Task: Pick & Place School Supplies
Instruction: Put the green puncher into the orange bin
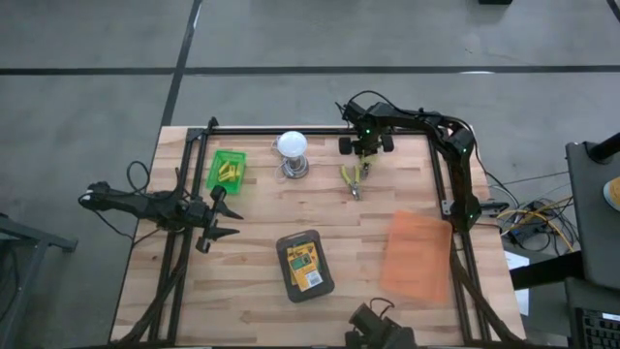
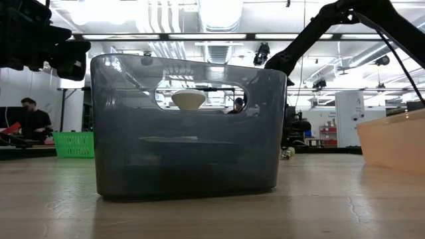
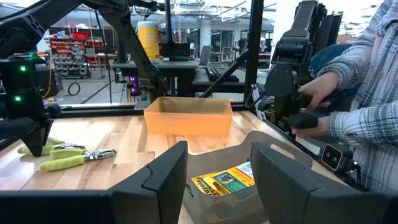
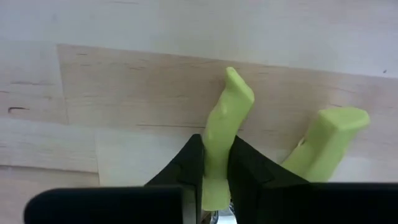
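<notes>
1. nearest the front edge of the wooden surface [image 1: 262, 208], a smoky grey translucent plastic bin [image 2: 186, 133] is seen, with flat green-and-yellow crayon boxes [image 1: 305, 264] lying inside it, printed faces up. they appear already placed, judging by the task.
2. beside it, toward the right arm's side, a shallow orange translucent plastic bin [image 1: 418, 254] is set; no contents can be made out.
3. the left gripper [image 1: 231, 223] is held raised, just beside the grey bin, probably waiting. its jaws are parted to a middling width and nothing is held.
4. farther back, a small bright green mesh basket [image 1: 215, 167] holds short yellow stick-like pieces [image 1: 229, 173], kept together so they cannot scatter.
5. a pair of pliers with yellow-green handles [image 1: 354, 179] lies flat near the rear edge, handles splayed.
6. the right gripper [image 4: 216, 163] is lowered from above onto a second pair of pliers beside the splayed one. its jaws are clamped narrowly on one handle, likely so the tool can be lifted.
7. a white round bulb on a metal base [image 1: 293, 145] stands upright between basket and pliers, untouched.
</notes>
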